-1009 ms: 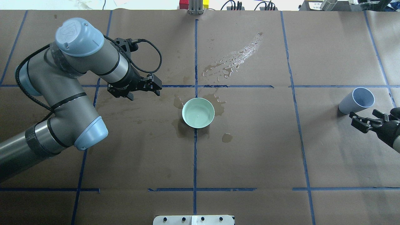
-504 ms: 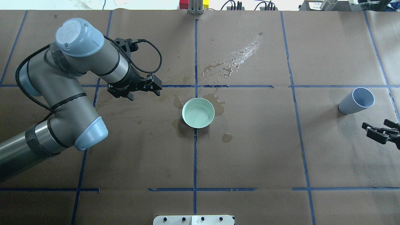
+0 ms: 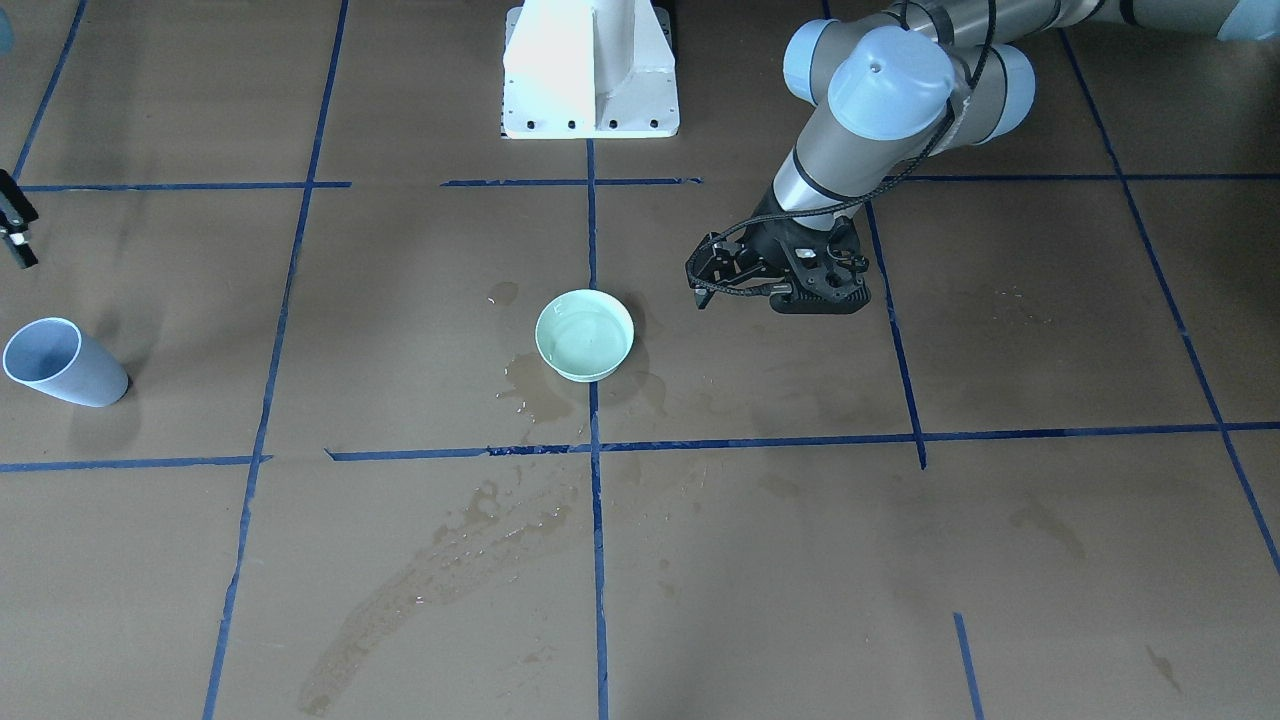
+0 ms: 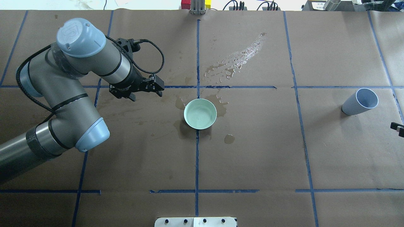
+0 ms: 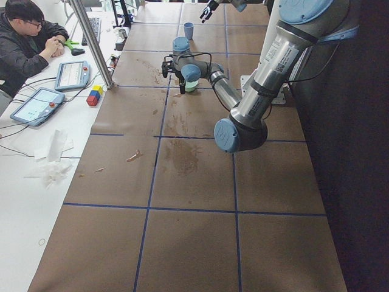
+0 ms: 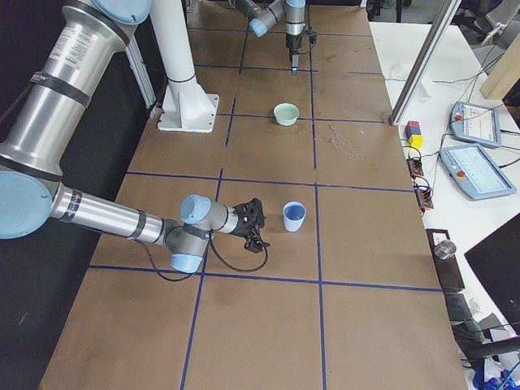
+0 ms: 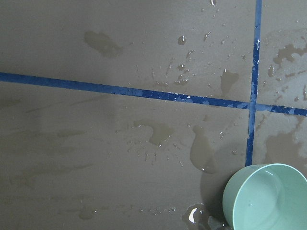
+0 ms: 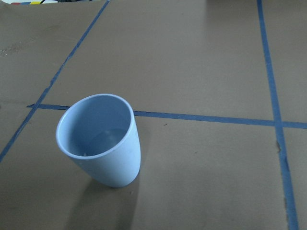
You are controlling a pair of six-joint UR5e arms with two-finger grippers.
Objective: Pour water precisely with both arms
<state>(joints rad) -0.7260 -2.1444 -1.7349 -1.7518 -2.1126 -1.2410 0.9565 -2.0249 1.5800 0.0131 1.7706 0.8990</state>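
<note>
Front view: the left tool (image 3: 700, 285) hangs beside the green bowl (image 3: 585, 373), apart from it, open and holding nothing. Water (image 3: 585, 335) sits in that bowl.

Overhead: the right tool (image 4: 398, 128) peeks in near the blue cup (image 4: 358, 104), not touching.

Right side view: it's spread wide, holding nothing.

Right wrist view: the cup stands upright on the worktop (image 8: 201, 57).

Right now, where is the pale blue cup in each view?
Front-facing: cup at far left.
Overhead: cup at right.
Exterior left: cup at top, far end.
Exterior right: cup near centre.
Left wrist: not in it.
Right wrist: cup at lower left.
Shared landmark: green bowl on the centre tape line.
</note>
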